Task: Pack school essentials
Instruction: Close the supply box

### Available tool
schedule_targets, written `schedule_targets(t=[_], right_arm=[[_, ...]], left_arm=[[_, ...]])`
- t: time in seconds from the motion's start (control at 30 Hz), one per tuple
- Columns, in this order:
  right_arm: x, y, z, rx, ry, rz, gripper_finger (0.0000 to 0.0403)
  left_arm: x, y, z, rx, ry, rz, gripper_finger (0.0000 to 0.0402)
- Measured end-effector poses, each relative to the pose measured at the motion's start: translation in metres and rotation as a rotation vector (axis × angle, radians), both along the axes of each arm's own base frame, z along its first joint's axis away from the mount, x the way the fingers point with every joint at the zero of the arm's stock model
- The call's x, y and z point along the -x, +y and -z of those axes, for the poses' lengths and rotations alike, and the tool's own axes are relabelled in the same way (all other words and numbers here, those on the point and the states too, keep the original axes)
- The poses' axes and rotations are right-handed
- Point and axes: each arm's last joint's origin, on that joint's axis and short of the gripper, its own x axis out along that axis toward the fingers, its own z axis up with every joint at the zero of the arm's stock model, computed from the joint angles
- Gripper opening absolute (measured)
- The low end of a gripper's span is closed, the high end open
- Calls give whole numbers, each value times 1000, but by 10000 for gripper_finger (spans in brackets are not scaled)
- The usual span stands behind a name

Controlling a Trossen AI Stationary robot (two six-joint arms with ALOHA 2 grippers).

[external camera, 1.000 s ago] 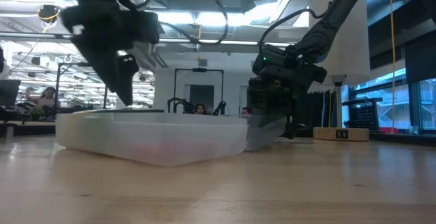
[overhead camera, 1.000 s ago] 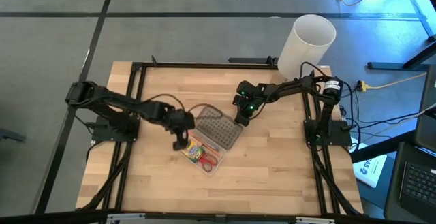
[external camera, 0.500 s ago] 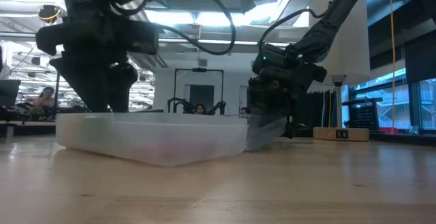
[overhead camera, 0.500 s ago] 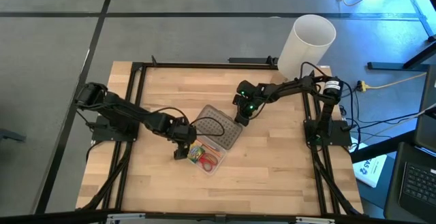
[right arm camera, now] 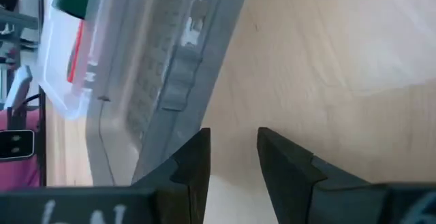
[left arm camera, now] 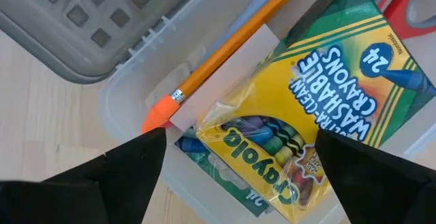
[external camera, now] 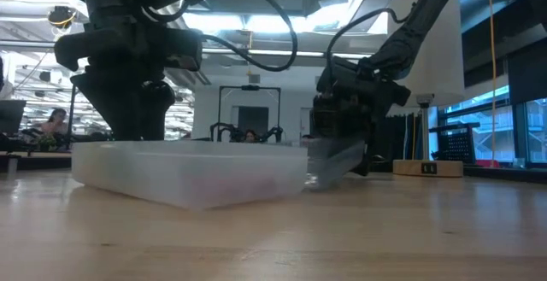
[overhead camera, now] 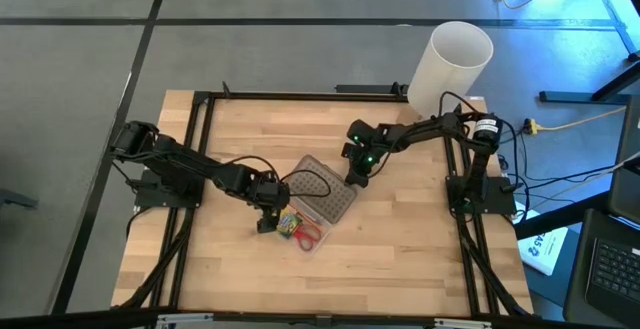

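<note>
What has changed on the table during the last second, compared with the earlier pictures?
The left gripper moved from the case's left edge down over the crayon box at the open end of the case, fingers open, holding nothing. The grey lid is still open beside the case, with the right gripper at its far edge. The white cylinder stayed in place.
</note>
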Motion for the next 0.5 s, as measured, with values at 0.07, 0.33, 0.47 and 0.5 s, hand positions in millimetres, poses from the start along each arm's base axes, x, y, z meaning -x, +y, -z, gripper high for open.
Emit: schedule_targets(t=[0.07,0.33,0.47,0.5], right_arm=[[-1,0,-1,-2,-12,-7,126],[-3,2,-4,-47,-75,-66,126],[-4,2,-5,-53,-91,-74,126],[-4,2,-5,-64,-103,-82,126]], left_arm=[[-1,0,0,2,-6,-4,373],[-1,0,0,1,-11,-11,373],[-1,1,0,3,-12,-23,373],[-2,2,0,4,-12,-27,373]])
